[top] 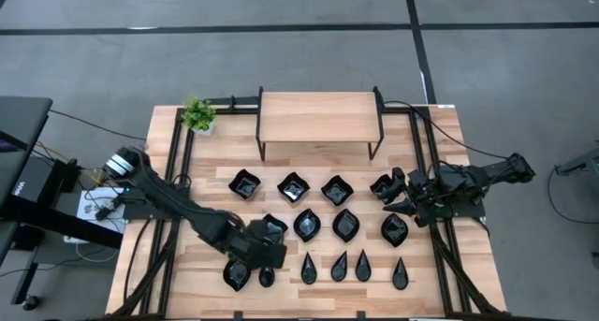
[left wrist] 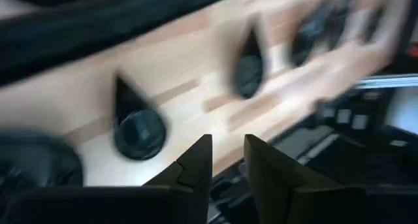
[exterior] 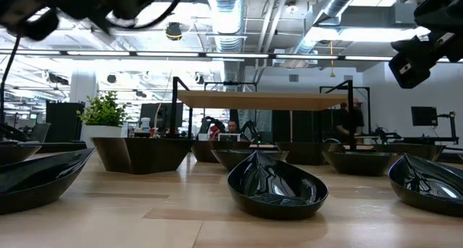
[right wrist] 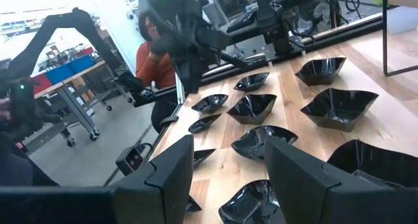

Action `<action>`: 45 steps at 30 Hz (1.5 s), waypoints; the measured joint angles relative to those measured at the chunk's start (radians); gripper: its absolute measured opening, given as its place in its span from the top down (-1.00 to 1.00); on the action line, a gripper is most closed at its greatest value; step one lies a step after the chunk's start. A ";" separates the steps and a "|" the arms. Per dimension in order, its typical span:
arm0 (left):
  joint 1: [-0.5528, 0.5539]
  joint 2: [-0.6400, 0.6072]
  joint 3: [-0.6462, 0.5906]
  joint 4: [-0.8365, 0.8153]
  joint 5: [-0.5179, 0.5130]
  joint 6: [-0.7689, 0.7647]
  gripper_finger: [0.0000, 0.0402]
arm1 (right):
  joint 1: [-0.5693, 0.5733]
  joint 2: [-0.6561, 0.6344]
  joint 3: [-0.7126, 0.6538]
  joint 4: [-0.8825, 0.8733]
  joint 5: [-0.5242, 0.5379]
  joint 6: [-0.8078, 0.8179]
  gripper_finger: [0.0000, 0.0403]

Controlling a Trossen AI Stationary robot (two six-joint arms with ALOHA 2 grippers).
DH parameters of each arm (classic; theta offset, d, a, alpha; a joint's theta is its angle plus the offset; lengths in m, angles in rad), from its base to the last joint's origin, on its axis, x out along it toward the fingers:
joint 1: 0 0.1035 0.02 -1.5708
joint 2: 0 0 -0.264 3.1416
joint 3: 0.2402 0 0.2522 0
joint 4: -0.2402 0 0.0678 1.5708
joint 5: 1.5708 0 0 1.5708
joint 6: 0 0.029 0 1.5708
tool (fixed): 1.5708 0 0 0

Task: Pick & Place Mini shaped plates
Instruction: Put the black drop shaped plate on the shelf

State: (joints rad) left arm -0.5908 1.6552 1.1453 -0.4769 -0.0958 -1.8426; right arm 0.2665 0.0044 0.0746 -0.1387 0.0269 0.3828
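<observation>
Wooden tabletop [top: 211, 265], open workshop behind. Mini shaped plates [top: 339, 225] in rows, centre to 5 o'clock. Left tool [top: 271, 255] low at 7 o'clock, slightly apart, empty; right tool [top: 398, 196] at 3 o'clock, apart, empty. Risk: glossy teardrop [left wrist: 136, 125] skidding under closing fingers, nudging neighbours.

The mini shaped plates [top: 345, 225] are showing glossy black; the table [top: 430, 274] is showing pale wood in striped planks; the potted plant [top: 197, 113] is showing green leaves; a person's top [right wrist: 155, 64] is showing orange-red.
</observation>
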 joint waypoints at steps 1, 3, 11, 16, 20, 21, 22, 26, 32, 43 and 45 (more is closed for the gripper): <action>-0.005 0.009 0.006 -0.036 0.010 -0.025 0.55 | 0.000 0.000 0.000 0.000 0.000 0.000 0.10; -0.013 0.025 0.012 -0.073 0.007 -0.060 0.55 | 0.000 0.000 0.000 -0.005 0.000 0.000 0.10; -0.023 0.030 0.019 -0.125 -0.060 -0.054 0.55 | 0.000 0.000 0.000 -0.006 0.000 0.000 0.10; -0.015 0.050 0.016 -0.143 -0.082 -0.013 0.55 | 0.000 0.000 0.000 -0.012 0.000 0.000 0.10; -0.015 0.084 0.015 -0.140 -0.058 -0.010 0.55 | 0.000 0.000 0.000 -0.013 0.000 0.000 0.10; -0.016 0.089 0.015 -0.139 -0.054 -0.010 0.55 | 0.000 0.000 0.000 -0.014 0.000 0.000 0.10; -0.019 0.094 0.015 -0.130 -0.050 -0.005 0.55 | 0.000 0.000 0.000 -0.014 0.000 0.000 0.10; -0.027 0.112 0.015 -0.124 -0.048 0.008 0.55 | 0.000 0.000 0.000 -0.014 0.000 0.000 0.10; -0.030 0.126 0.015 -0.117 -0.048 0.033 0.55 | 0.000 0.000 0.000 -0.015 0.000 0.000 0.10; -0.030 0.159 0.015 -0.120 -0.031 0.054 0.55 | 0.000 0.000 0.000 -0.018 0.000 0.000 0.10; -0.030 0.159 0.013 -0.120 -0.031 0.055 0.55 | 0.000 0.000 0.000 -0.018 0.000 0.000 0.10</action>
State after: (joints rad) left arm -0.6212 1.8145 1.1579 -0.5970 -0.1265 -1.7876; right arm 0.2668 0.0044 0.0746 -0.1570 0.0269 0.3832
